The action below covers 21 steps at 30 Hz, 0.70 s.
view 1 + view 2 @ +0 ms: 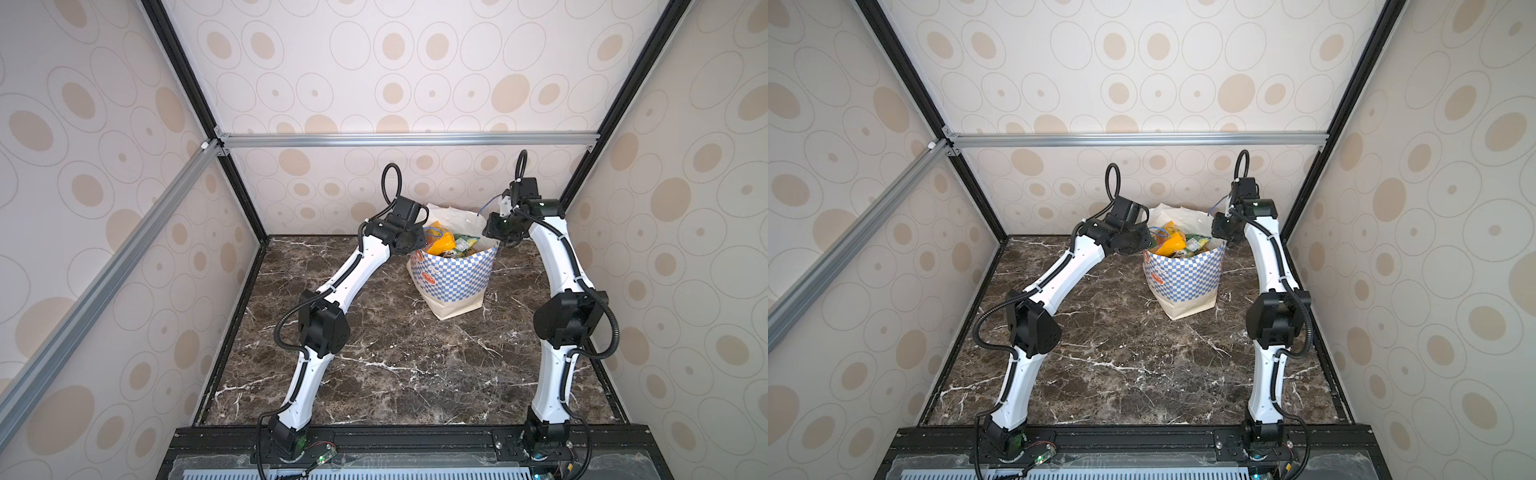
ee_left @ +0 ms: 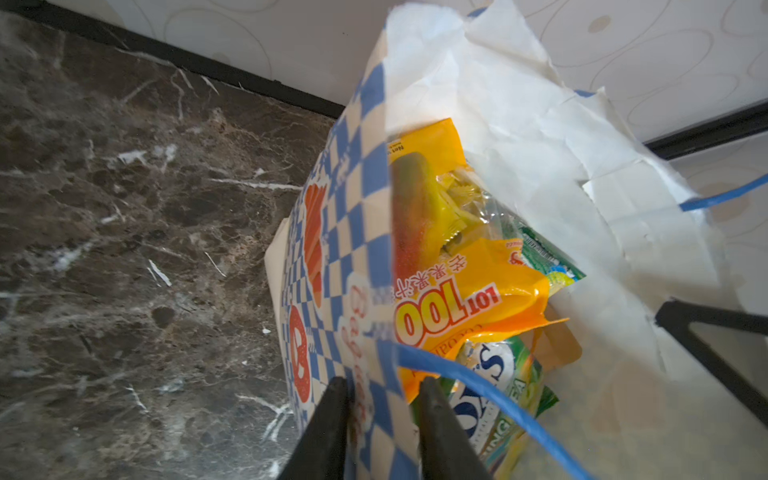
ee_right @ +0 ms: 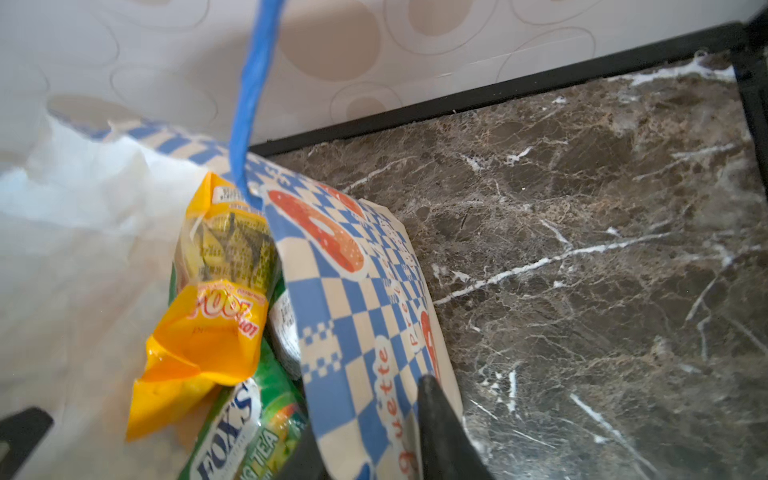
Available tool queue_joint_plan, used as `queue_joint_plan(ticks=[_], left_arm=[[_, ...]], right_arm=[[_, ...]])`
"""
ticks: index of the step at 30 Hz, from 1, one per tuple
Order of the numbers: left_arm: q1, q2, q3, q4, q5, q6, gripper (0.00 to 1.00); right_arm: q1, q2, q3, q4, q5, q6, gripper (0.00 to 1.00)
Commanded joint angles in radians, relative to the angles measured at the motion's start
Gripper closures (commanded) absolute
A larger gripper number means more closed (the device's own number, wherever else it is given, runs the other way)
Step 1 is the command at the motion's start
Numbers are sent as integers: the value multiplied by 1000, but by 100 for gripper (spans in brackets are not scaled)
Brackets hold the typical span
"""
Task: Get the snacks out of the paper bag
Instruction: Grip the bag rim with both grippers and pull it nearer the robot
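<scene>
The paper bag [image 1: 453,278] [image 1: 1183,274] stands upright at the back of the table, its mouth wide. My left gripper [image 2: 386,399] [image 1: 415,243] is closing on the bag's left rim [image 2: 332,249], one finger outside and one inside. My right gripper [image 3: 370,432] [image 1: 494,237] is closing on the opposite rim [image 3: 345,291] the same way. The snacks lie inside: an orange gummy packet [image 2: 469,299] [image 3: 203,340], a green packet [image 2: 494,374] [image 3: 245,428] and a golden see-through bag [image 2: 424,199]. A blue cord handle [image 2: 478,382] crosses the mouth near my left fingers.
The dark marble tabletop [image 1: 395,353] stretches in front of the bag towards the arm bases. The patterned back wall [image 1: 332,191] stands close behind the bag, with side walls and black frame posts [image 1: 245,199] on either side.
</scene>
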Motion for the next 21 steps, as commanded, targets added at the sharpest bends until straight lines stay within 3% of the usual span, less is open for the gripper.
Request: queue_joint_plan(ticks=[1,4,10,18,21], left_arm=[[16,-53,-18,2,25,-13,89],[18,-72,-25,-5,42,-11,100],[18,-180,-114,-12,65,25,100],[-4,-528,-582,32,86,8,100],[-6,-654,-754,104,89,-27,100]], right_arm=[[-2,-20,14,-49,-71,46,84],[6,-62,-25,-60,-113,92,88],[85,-283,-345,24,-137,135,97],[207,-746,-962,171,-97,284,97],[257,-855,-1089,186,-146,314,86]])
